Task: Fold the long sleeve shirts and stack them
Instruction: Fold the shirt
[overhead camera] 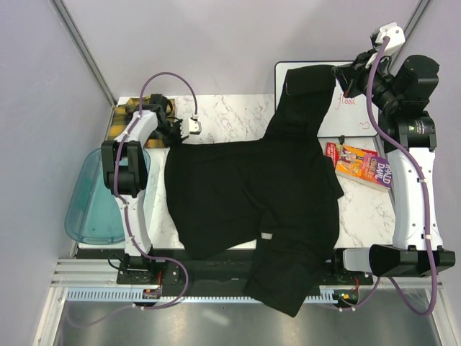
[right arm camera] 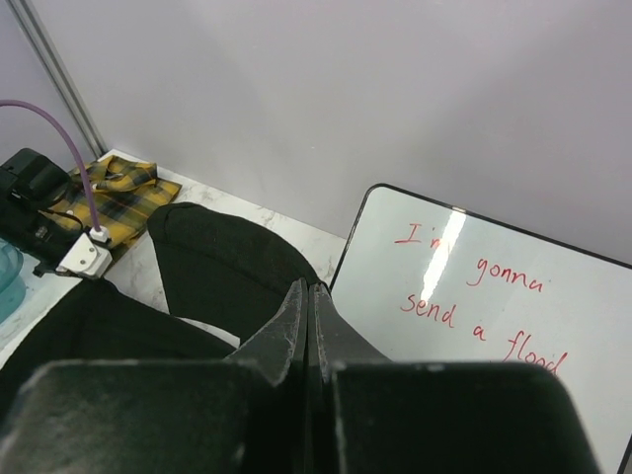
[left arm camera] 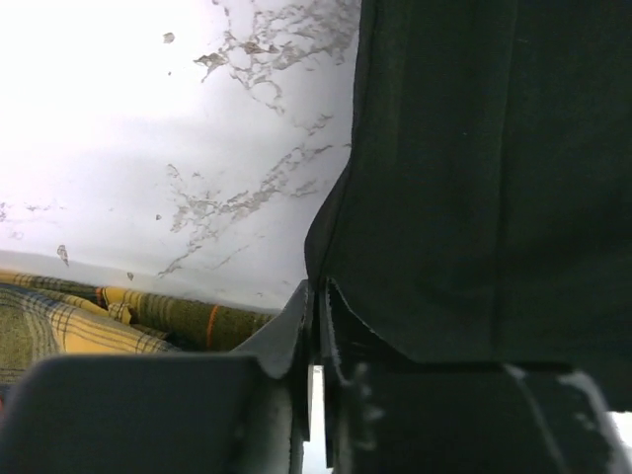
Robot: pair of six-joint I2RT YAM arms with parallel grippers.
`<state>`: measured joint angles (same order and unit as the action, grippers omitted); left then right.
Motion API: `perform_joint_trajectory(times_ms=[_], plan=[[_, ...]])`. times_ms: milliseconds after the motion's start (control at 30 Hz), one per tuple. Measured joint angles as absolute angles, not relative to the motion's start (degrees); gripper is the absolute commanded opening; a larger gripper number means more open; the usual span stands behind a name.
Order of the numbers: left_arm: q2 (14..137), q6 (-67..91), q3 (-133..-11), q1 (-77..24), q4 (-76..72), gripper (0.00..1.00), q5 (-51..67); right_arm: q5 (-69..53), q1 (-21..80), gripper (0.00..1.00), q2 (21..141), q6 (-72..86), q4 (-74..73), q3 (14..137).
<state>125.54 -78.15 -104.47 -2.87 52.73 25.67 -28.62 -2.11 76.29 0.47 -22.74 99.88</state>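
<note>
The plain black long-sleeved cloth shirt lies spread across the white marbled worktop, one sleeve hanging over the near edge, the other stretched far right to where the right claw is clamped shut on it (over a white board with red writing). The left claw is pinched nearly shut on the shirt's far-left edge; the yellow-and-black plaid cloth shirt sits bunched at the far-left corner.

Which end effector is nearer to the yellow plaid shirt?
Left. The left end effector sits just right of the plaid shirt, at the far-left corner. The right end effector is far off to the right, above the whiteboard, gripping the black shirt by a sleeve.
</note>
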Motion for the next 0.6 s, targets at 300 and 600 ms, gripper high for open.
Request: perform_joint_trajectory(times_ms=[300, 600], plan=[[112.71, -78.02, -92.38, -3.4, 54.17, 0.02, 26.09, -28.05, -2.63, 0.0, 74.48, -1.28, -24.05, 98.74], [101.49, -73.3, -77.19, -8.43, 53.84, 0.02, 24.47, -26.61, -3.49, 0.0, 65.3, -3.25, -26.72, 93.51]])
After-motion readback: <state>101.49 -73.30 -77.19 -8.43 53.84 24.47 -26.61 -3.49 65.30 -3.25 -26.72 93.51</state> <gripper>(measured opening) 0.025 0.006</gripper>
